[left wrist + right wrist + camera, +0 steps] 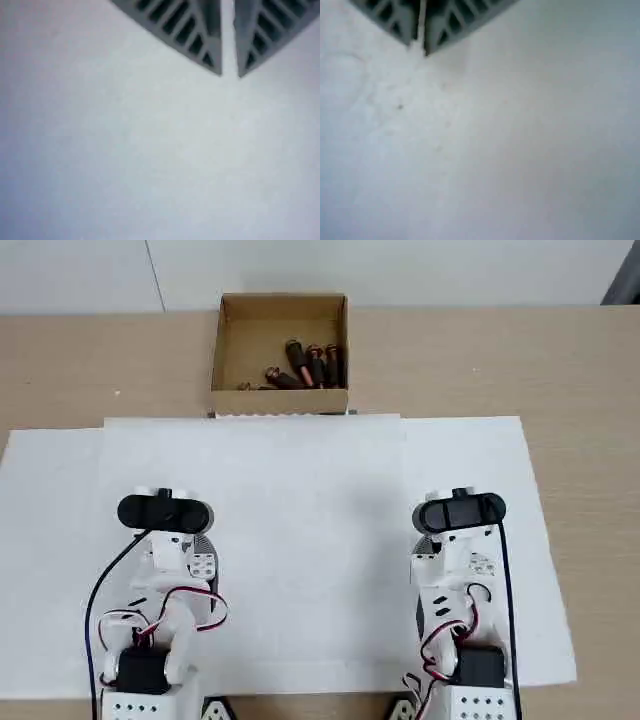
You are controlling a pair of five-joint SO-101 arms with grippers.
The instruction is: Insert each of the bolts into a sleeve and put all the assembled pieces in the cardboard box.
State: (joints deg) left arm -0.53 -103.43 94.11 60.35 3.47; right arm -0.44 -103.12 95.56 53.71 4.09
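While the assembled pieces [305, 365] lie clustered inside the cardboard box [283, 300], against its wall nearest the arms, you see both arms folded well back from the box over the white sheet [310, 540]. Your left gripper [230, 74] is closed to a sliver on nothing, and your right gripper [420, 47] is pressed together and empty. It looks like a resting pose, the work likely finished.

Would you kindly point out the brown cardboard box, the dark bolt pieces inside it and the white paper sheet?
Brown cardboard box [280, 401], high view, near outer wall.
Dark bolt pieces [303, 366], high view, middle of the cluster.
White paper sheet [310, 530], high view, bare middle between the arms.
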